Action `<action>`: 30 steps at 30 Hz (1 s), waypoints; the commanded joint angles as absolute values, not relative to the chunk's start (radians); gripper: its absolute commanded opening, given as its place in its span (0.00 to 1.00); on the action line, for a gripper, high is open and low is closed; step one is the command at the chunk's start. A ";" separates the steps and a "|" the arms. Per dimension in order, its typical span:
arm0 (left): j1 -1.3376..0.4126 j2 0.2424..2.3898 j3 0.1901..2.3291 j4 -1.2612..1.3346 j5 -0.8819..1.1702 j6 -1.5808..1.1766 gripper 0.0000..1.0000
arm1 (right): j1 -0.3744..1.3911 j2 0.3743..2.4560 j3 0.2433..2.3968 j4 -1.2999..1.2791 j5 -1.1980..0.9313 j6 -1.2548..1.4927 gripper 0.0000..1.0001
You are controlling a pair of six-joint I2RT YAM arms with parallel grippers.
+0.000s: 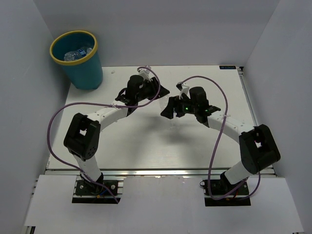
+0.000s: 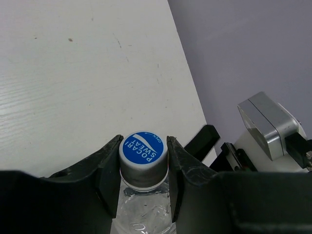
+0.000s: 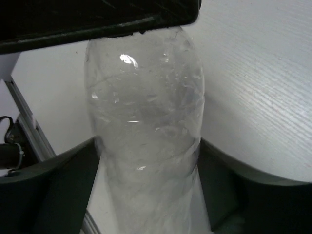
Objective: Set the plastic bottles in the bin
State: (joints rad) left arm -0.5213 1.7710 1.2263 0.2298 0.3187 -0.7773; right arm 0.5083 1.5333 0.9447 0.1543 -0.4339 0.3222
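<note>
cap in left gripper | clear bottle body in right gripper

The capped bottle is cut off below its neck by the left wrist view's lower edge. The clear bottle is hidden at its top by a dark bar (its base is cropped too). Inside the bin, the bottles are too small to be counted.
</note>
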 commanded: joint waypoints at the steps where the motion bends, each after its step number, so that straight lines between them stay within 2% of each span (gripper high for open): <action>1: -0.528 1.717 1.272 0.126 0.207 -0.677 0.00 | 0.509 1.513 1.006 0.163 -0.414 0.321 0.87; 5: -0.488 1.729 1.396 -0.032 0.048 -0.574 0.00 | 0.509 1.434 1.008 0.106 -0.385 0.318 0.89; 9: -0.324 1.761 1.583 -0.074 0.069 -0.601 0.00 | 0.508 1.330 0.991 0.042 -0.298 0.313 0.89; 13: -0.144 1.775 1.823 -0.133 -0.092 -0.563 0.00 | 0.506 1.235 0.953 0.003 -0.201 0.304 0.89; 17: -0.032 1.747 1.923 -0.086 -0.260 -0.497 0.00 | 0.502 1.198 0.933 -0.052 -0.130 0.299 0.89; 22: 0.130 1.707 1.941 0.066 -0.461 -0.463 0.00 | 0.500 1.149 0.927 -0.103 -0.097 0.307 0.89; 25: 0.202 1.736 1.976 0.126 -0.462 -0.482 0.00 | 0.500 1.144 0.936 -0.123 -0.072 0.302 0.89; 29: 0.216 1.844 2.057 0.190 -0.499 -0.437 0.00 | 0.500 1.144 0.936 -0.127 -0.072 0.314 0.89; 30: 0.218 1.912 2.139 0.170 -0.496 -0.431 0.00 | 0.500 1.144 0.936 -0.129 -0.075 0.316 0.89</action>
